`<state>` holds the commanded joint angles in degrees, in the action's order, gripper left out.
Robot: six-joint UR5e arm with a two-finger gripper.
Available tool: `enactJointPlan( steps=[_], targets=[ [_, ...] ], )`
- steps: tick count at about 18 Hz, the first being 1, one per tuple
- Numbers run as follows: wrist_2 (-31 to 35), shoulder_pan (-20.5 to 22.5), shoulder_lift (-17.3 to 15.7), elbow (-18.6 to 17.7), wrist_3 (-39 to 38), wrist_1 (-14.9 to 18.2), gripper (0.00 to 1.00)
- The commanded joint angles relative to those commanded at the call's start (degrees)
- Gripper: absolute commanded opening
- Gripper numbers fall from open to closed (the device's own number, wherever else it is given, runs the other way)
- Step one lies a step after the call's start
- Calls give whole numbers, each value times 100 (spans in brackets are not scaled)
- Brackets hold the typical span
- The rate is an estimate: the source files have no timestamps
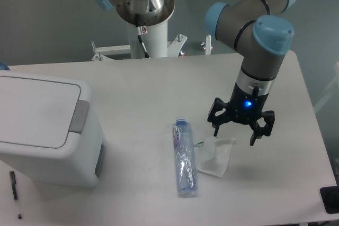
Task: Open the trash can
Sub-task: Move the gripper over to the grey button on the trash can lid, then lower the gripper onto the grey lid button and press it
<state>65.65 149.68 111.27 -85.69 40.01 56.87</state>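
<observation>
Nearby, trash can (pixel 45 130) at the bench's (pixel 159 88) left edge, lid down, end effector (pixel 241 130) spread, empty, above a crumpled bag (pixel 216 157), flattened bottle (pixel 184 157) beside it.

White table (pixel 148 93) with a matte top, viewed from above; beyond its far edge is a plain grey-green floor (pixel 47 19). A white metal bracket (pixel 108 50) stands along that far edge. Lighting is even and soft, casting only faint shadows on the tabletop.
</observation>
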Motion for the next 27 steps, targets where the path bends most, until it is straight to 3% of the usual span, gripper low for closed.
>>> enactJointPlan(
  steps=[5, 12, 19, 27],
  targets=[
    [-44, -342, -289, 44, -686, 9, 100],
    [-605, -905, -720, 79, -1451, 9, 100],
    [-931, -1230, -1317, -324, -1540, -9, 100],
    [-975, -1547, -1231, -492, -1557, -307, 100]
  ],
)
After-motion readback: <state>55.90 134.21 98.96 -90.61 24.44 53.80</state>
